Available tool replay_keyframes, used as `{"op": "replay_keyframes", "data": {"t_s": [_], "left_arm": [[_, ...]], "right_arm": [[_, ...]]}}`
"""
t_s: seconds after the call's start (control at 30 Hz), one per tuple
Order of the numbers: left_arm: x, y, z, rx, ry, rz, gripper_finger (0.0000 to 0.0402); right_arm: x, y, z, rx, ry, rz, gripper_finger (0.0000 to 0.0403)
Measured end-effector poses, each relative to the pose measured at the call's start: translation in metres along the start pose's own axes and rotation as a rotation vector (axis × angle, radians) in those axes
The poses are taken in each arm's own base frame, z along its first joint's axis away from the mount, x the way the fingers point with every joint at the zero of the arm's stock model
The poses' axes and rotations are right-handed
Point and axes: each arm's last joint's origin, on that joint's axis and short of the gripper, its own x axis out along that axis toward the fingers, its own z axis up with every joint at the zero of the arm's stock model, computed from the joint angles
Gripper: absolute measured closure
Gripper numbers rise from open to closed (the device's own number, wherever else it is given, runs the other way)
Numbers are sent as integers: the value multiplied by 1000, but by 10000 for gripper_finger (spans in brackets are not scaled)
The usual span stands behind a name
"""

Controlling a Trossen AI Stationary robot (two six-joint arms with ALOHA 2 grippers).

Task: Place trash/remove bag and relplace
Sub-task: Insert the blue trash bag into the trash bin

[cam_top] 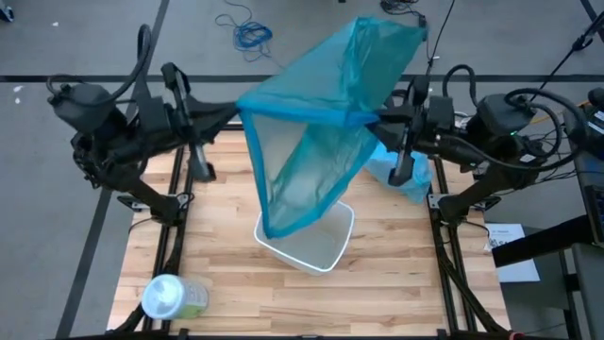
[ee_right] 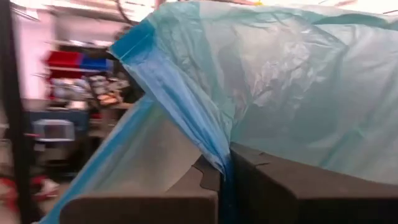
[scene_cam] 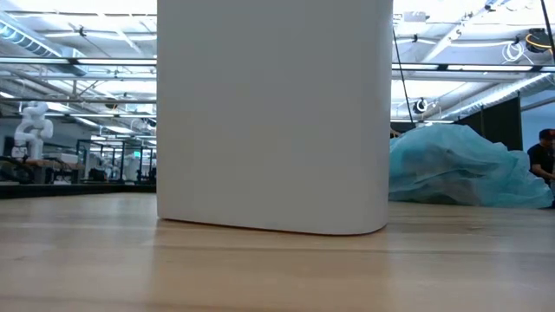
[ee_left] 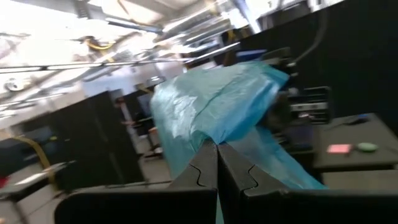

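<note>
A teal-blue translucent plastic bag [cam_top: 321, 123] is spread open in the air between my two grippers, over the white bin [cam_top: 335, 255]. My left gripper [cam_top: 238, 104] is shut on one end of its mouth and my right gripper [cam_top: 379, 118] on the other. The bag's lower end [cam_top: 276, 225] hangs above the bin's left part. The bin [scene_cam: 273, 113] stands upright on the wooden table. A paler light-blue bag [cam_top: 406, 179] lies in a crumpled heap on the table at the right. The trash is out of view. My left gripper pinches the bag's mouth edge [ee_left: 214, 135] between its two fingers, level, from the table's left side. The film spreads away from the fingertips, lifted clear of the table. My right gripper pinches the folded rim band at the mouth's other end [ee_right: 217, 155] between its two fingers, level, from the table's right side. The rim band [cam_top: 311, 115] runs taut between the two grippers.
A pale-green container with a white lid [cam_top: 170, 297] lies at the table's near left corner. The light-blue heap [scene_cam: 460, 169] lies right of the bin. A person [scene_cam: 545, 160] shows beyond the table at the far right. Bare wood [cam_top: 396, 283] lies near the bin's right.
</note>
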Motion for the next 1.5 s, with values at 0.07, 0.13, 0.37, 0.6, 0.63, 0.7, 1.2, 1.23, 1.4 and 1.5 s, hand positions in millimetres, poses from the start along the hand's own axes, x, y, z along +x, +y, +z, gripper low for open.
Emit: {"op": "replay_keyframes", "data": {"t_s": [0.07,0.13,0.37,0.6,0.63,0.7,1.2,1.23,1.4,1.5], "left_arm": [[-2,-6,3,-9,-11,-33,402],[-5,-12,5,-16,-22,-62,401],[-14,-21,16,-45,-91,-109,402],[-19,-26,20,-65,-113,-140,402],[-20,-28,21,-67,-113,-145,402],[-20,-32,21,-70,-111,-155,402],[-22,-83,26,-73,-87,-232,402],[-23,-85,27,-73,-94,-237,402],[-31,-86,34,-95,-121,-225,402],[-35,-86,39,-96,-139,-205,402]], "right_arm": [[0,2,2,22,-6,47,403],[-1,4,4,31,-9,63,403],[-15,1,27,144,-94,158,403],[-17,1,29,253,-87,198,403],[-16,2,28,274,-78,215,403],[-13,6,25,319,-56,245,403],[-8,50,13,433,31,397,403],[-8,52,14,439,27,406,403],[-12,59,17,463,3,417,403],[-14,61,21,475,-26,427,403]]}}
